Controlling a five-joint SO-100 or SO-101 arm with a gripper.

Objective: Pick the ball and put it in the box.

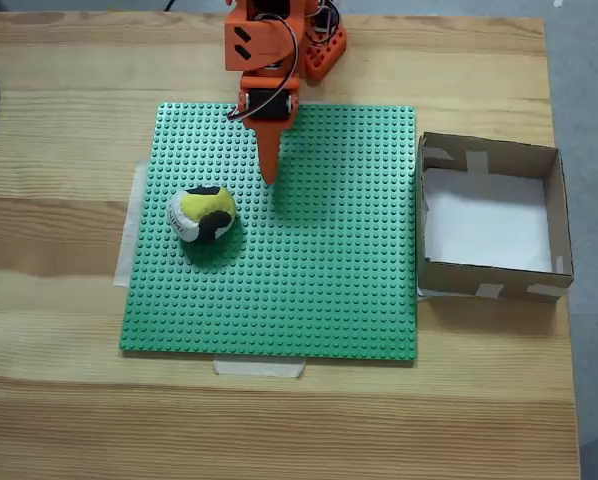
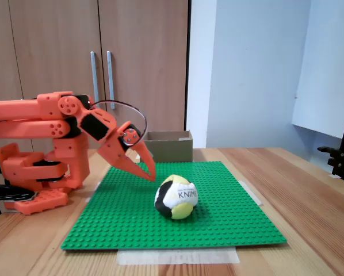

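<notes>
Green studded baseplate [image 1: 319,270] taped to wooden table [image 1: 59,400]; ball [image 1: 202,213] on it, box [image 1: 556,215] beside it. Gripper [image 2: 149,171] closed, empty, above baseplate. Wooden cabinets [image 2: 103,34] behind.

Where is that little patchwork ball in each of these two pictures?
In a fixed view from above: the ball lies left of centre on the green studded plate.
In a fixed view from the side: the ball sits at lower centre, right of the gripper.
Shared landmark: the green studded plate.
</notes>
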